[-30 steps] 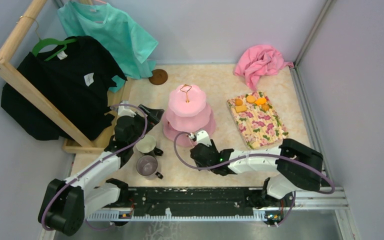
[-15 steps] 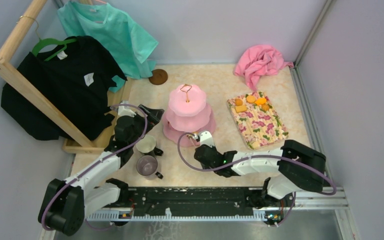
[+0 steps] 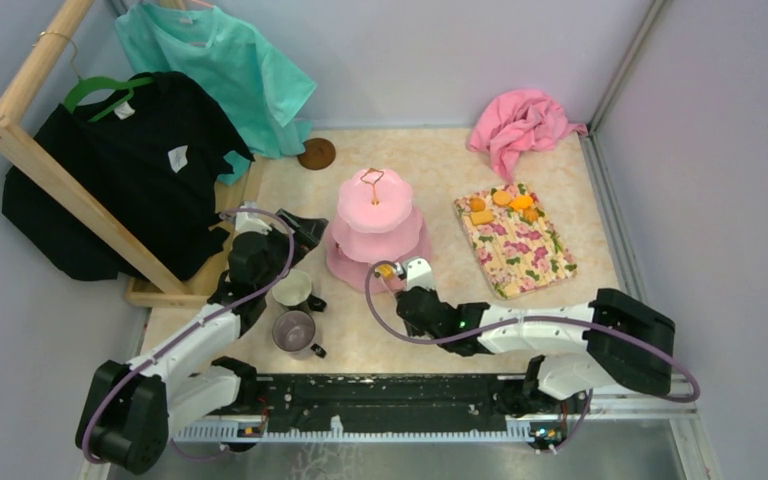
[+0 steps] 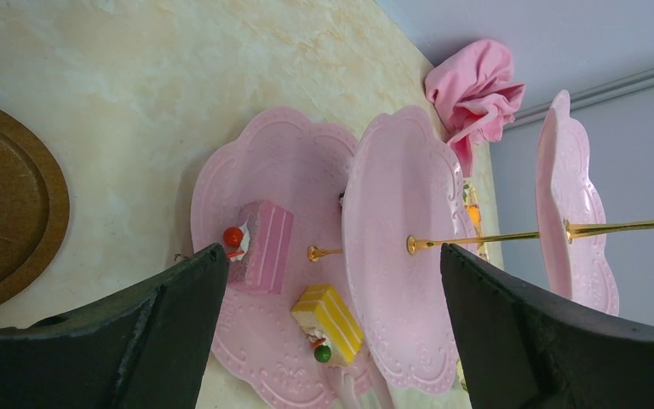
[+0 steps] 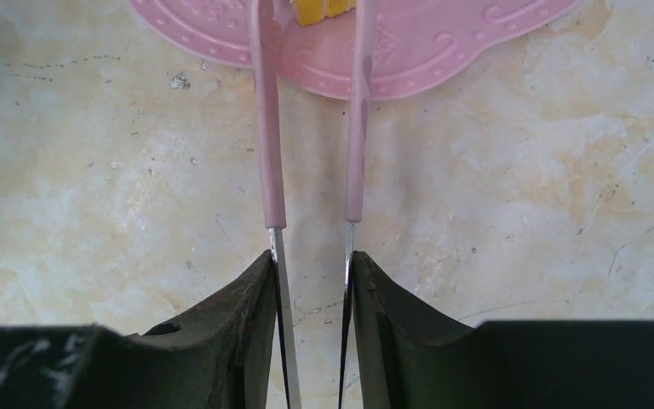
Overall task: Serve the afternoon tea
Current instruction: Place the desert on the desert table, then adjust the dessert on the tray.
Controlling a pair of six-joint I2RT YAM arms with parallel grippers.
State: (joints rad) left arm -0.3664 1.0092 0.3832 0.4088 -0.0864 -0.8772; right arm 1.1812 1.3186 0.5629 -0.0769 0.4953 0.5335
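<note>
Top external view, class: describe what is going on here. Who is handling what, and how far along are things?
The right gripper holds pink-tipped tongs, whose tips straddle a yellow cake slice at the edge of the pink cake stand's bottom tier. A pink cake slice also sits on that tier. The left gripper hangs open beside the stand, holding nothing, near the white mug and grey-purple mug. More orange snacks lie on the floral mat.

Tongs (image 5: 268, 153) in right gripper (image 5: 311, 260), slightly further right
</note>
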